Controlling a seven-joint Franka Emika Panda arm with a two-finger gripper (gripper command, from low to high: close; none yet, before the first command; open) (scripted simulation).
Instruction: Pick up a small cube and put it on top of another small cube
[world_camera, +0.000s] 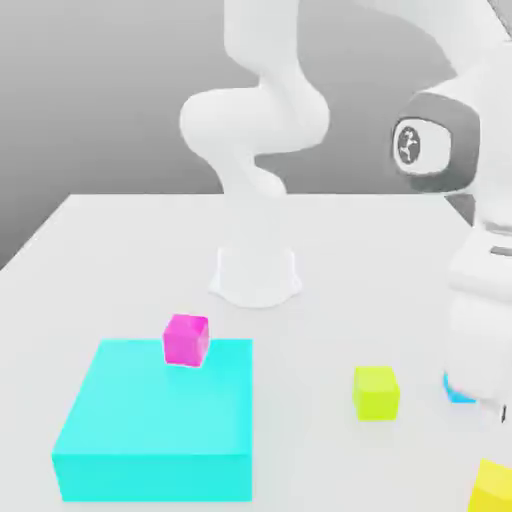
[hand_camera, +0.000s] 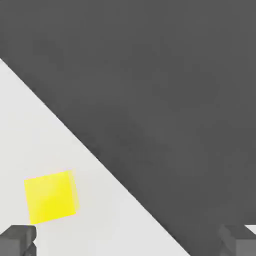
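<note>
The warm yellow cube (world_camera: 495, 487) lies on the white table at the near corner, on the exterior view's right. In the hand view this yellow cube (hand_camera: 51, 196) sits close to one dark fingertip (hand_camera: 17, 240). It is off to the side of the gap, not between the fingers. My gripper (hand_camera: 128, 242) is open, its fingers spread wide with nothing between them. The magenta-pink cube (world_camera: 186, 340) rests on the big cyan block (world_camera: 155, 425), at that block's far edge. My hand (world_camera: 482, 330) hangs low at the exterior view's right, above the yellow cube.
A lime yellow-green cube (world_camera: 376, 392) stands on the table between the cyan block and my hand. A small blue cube (world_camera: 458, 391) is partly hidden behind my hand. The arm's white base (world_camera: 255, 275) stands at mid-table. The table edge (hand_camera: 115, 175) runs close beside the yellow cube.
</note>
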